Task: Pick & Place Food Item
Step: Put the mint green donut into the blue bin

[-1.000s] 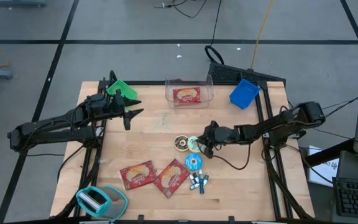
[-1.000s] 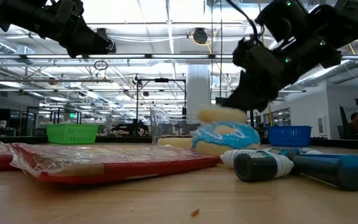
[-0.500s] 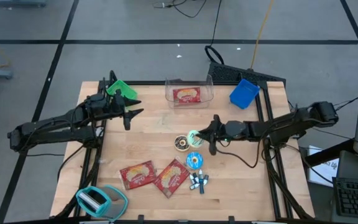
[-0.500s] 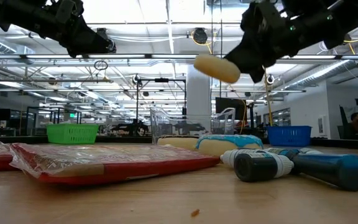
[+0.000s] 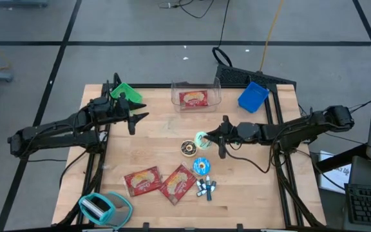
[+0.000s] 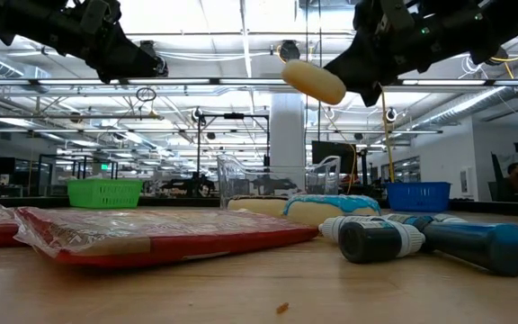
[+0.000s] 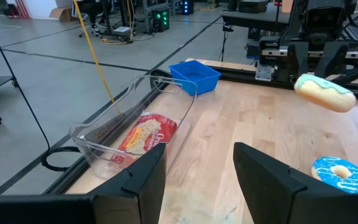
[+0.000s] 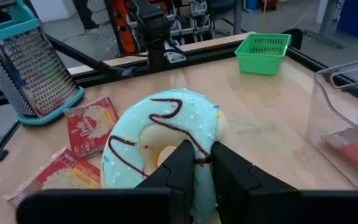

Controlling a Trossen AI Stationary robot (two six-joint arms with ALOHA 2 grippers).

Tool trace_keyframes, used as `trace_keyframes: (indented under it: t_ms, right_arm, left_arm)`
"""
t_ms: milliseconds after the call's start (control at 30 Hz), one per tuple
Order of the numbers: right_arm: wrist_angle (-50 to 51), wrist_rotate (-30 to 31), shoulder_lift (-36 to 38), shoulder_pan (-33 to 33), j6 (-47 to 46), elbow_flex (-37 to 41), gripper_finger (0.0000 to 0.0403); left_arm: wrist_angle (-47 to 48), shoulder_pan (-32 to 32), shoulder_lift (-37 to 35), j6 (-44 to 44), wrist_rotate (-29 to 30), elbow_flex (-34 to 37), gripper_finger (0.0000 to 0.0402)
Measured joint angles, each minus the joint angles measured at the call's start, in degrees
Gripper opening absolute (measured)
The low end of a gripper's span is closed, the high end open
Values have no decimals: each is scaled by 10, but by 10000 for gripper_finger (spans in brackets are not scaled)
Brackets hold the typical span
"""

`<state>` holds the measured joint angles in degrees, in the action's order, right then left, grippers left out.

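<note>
Mint-green iced ring doughnut with dark chocolate squiggles [image 8: 163, 149] is pinched at its rim by the right gripper [image 5: 206, 137], whose fingers [image 8: 185, 168] press close together on it. It hangs clear above the pale wooden table [image 5: 153, 138], near the table's middle, just above a chocolate ring doughnut [image 5: 188, 148]. Far off at the table's left edge, the left gripper [image 5: 136, 114] hovers with its jaws apart, holding nothing.

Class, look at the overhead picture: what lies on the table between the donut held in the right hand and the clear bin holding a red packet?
Nothing: in the high view, only bare wood separates the mint-frosted donut from the clear bin.
</note>
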<state>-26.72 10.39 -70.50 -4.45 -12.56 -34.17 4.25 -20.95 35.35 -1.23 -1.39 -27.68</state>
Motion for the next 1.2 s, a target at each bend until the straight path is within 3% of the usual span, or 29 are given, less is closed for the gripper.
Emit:
trace_keyframes:
  t_ms: [633, 1033, 1200]
  right_arm:
    - [6, 0, 0, 0, 0, 0, 36]
    - [165, 3, 123, 0, -4, 0, 36]
    - [304, 1, 182, 0, -25, 0, 36]
  left_arm:
    - [0, 0, 0, 0, 0, 0, 186]
    - [0, 0, 0, 0, 0, 0, 186]
    - [0, 0, 0, 0, 0, 0, 186]
